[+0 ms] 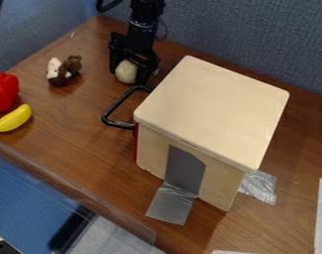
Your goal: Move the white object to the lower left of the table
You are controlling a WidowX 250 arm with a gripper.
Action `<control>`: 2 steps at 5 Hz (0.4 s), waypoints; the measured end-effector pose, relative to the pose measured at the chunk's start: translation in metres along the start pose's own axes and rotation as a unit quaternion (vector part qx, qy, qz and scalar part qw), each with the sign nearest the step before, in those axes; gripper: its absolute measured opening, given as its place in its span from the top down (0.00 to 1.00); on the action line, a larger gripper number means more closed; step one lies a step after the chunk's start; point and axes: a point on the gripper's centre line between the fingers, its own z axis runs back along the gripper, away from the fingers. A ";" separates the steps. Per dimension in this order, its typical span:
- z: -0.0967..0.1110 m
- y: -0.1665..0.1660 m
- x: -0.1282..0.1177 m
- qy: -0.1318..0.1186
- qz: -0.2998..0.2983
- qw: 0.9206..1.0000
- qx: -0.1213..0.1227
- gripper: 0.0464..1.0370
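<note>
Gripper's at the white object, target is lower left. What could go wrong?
The gripper could catch the black handle just below it. Heading left, it might bump the brown-and-white toy. Set down near the table edge, the white object looks round enough to roll off.

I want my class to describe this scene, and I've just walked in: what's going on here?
A black robot gripper is around a rounded white object near the back of the table; whether it grips it firmly, I can't tell. The object is not at the lower left. A yellow banana and a red bell pepper lie at the left edge.
</note>
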 end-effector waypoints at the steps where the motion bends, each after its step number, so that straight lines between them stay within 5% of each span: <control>1: 0.035 0.008 -0.023 -0.041 0.003 0.999 -0.009 0.15; 2: 0.049 0.018 -0.061 -0.055 -0.004 0.998 -0.014 0.15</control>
